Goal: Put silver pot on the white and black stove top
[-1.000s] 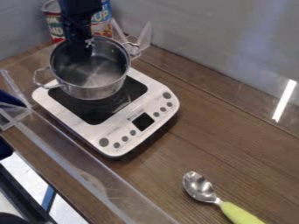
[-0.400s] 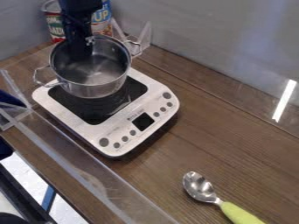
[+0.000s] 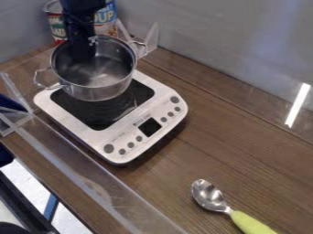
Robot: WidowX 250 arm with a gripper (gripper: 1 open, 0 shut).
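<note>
Just over the back-left of the stove top [image 3: 153, 117] — the silver pot [image 3: 104, 87], its rim tight between the jaws.

Spoon [image 3: 226, 208] on wooden table [image 3: 239, 123]; perhaps cans [image 3: 54, 26] behind.

The dark gripper [image 3: 80, 55] reaches straight down into the silver pot [image 3: 105, 89], pinching its rim. The pot sits over the back-left part of the stove top [image 3: 149, 117]. A spoon [image 3: 228, 209] lies well apart on the wooden table [image 3: 239, 128].

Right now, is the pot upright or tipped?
Upright: the pot has its open rim facing up, level, over the stove. Whether it rests there, cannot tell.
</note>
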